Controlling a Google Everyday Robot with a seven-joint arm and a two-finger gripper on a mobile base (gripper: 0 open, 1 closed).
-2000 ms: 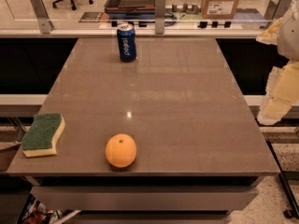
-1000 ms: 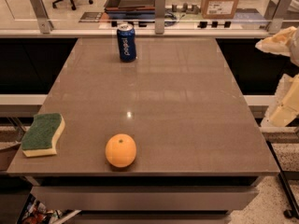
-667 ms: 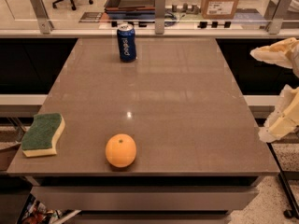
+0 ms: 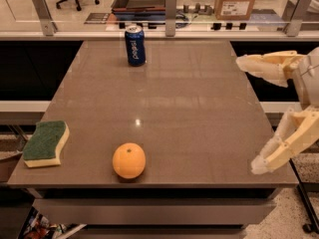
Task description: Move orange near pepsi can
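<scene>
Orange (image 4: pixel 129 160) sits well left of my gripper (image 4: pixel 247 114), pepsi can (image 4: pixel 135 45) far beyond; jaws spread wide, holding nothing. Looks firm, smooth, prone to roll, so I'd pinch across its widest middle

The smooth grey-brown stone-look worktop (image 4: pixel 189 98) shows a faint pale sheen. On it, the round yellow-orange orange (image 4: pixel 129 160) carries a small dark stem dimple. The dark blue cylindrical pepsi can (image 4: pixel 135 45) bears white vertical lettering under a silver rim. The wavy-edged sponge (image 4: pixel 46 143) is dark green on top and yellow below. The cream-coloured plastic gripper (image 4: pixel 246 114), at the worktop's right edge, has its jaws spread wide.
</scene>
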